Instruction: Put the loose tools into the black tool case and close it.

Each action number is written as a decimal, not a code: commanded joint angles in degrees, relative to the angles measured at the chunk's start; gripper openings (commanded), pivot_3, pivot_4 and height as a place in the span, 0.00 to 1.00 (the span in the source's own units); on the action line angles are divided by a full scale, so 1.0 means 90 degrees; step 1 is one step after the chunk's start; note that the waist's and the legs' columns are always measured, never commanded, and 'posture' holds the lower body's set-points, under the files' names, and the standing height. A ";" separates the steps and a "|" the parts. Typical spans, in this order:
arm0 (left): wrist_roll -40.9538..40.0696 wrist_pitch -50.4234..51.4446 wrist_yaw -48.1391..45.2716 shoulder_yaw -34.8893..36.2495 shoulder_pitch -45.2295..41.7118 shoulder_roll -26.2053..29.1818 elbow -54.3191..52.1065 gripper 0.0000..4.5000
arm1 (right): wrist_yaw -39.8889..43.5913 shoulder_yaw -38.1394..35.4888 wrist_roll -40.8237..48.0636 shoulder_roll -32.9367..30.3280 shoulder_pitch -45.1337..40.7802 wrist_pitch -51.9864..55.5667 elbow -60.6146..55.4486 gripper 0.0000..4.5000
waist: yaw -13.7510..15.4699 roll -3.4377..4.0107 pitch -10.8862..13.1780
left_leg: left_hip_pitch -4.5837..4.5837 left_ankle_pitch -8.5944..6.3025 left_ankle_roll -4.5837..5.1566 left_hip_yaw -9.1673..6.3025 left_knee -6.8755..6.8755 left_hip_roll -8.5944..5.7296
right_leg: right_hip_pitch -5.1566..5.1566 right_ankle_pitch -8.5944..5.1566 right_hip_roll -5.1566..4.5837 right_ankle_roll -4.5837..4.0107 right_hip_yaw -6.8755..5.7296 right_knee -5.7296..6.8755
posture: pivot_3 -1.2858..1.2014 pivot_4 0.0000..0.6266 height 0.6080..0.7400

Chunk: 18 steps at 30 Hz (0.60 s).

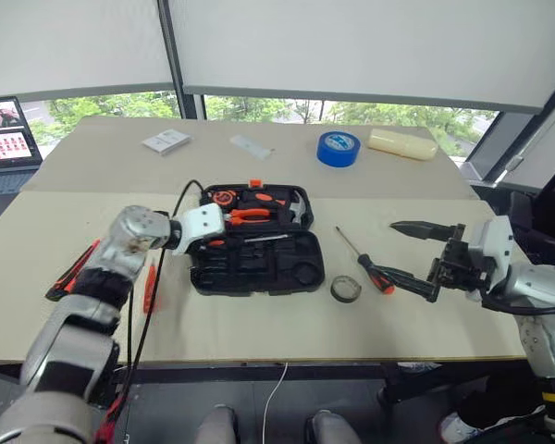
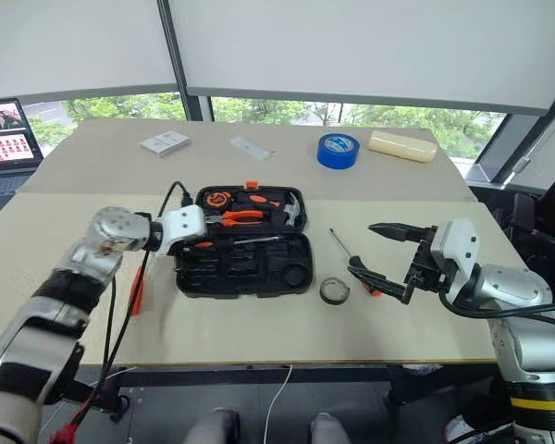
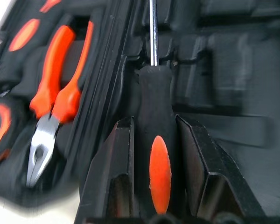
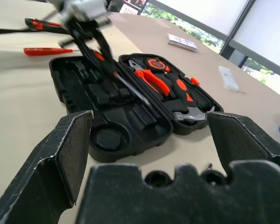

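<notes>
The black tool case (image 1: 296,268) lies open in the middle of the table, with pliers (image 3: 53,93) and other tools in its lid half. My left gripper (image 3: 154,123) is shut on a screwdriver (image 3: 159,172) with an orange-black handle, held low over the case's near half with its shaft (image 1: 264,239) pointing right. A second screwdriver (image 1: 375,275) and a small dark tape ring (image 1: 345,289) lie right of the case. My right gripper (image 1: 402,250) hovers open just beyond them, holding nothing. Left of the case lie the utility knife (image 1: 72,270) and an orange tester screwdriver (image 1: 150,285).
At the back of the table are a blue tape roll (image 1: 338,148), a yellowish block (image 1: 402,143), a small white box (image 1: 166,141) and a white strip (image 1: 251,146). A laptop (image 1: 5,139) stands at the far left. A black cable (image 1: 134,351) hangs from my left arm.
</notes>
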 commanded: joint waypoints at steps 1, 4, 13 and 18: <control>0.0290 -0.0509 0.0268 0.0071 -0.0461 -0.0206 0.0710 0.19 | -0.0240 -0.0190 -0.0081 0.0046 0.0117 -0.0043 -0.0340 1.00 | 0.0031 0.0001 0.0001 | -0.0001 0.0000 0.0000 0.0000 0.0000 0.0000 | 0.0001 0.0000 0.0000 0.0001 -0.0001 0.0001 | 0.52 0.24 1.00; 0.0457 -0.0862 0.0421 0.0092 -0.0623 -0.0385 0.1114 0.19 | -0.0423 -0.0360 -0.0085 0.0069 0.0368 -0.0021 -0.0504 1.00 | 0.0064 0.0001 0.0002 | -0.0004 0.0000 0.0000 0.0000 0.0007 -0.0002 | 0.0006 -0.0001 0.0000 0.0006 -0.0001 0.0002 | 0.52 0.24 1.00; 0.0603 -0.1574 0.0480 0.0218 -0.0708 -0.0547 0.1502 0.44 | -0.0598 -0.0456 -0.0039 0.0074 0.0678 0.0042 -0.0754 1.00 | 0.0046 0.0002 0.0002 | -0.0016 0.0000 -0.0001 -0.0006 0.0038 -0.0002 | 0.0008 0.0007 0.0000 0.0020 0.0001 0.0012 | 0.52 0.24 1.00; -0.0196 -0.1532 0.0456 0.0985 -0.0698 -0.0804 0.1529 0.67 | -0.0636 -0.0438 0.0011 0.0105 0.0766 0.0063 -0.0813 1.00 | 0.0055 0.0002 0.0003 | -0.0020 0.0000 -0.0001 -0.0008 0.0039 -0.0002 | 0.0007 0.0009 0.0000 0.0017 0.0001 0.0013 | 0.52 0.24 1.00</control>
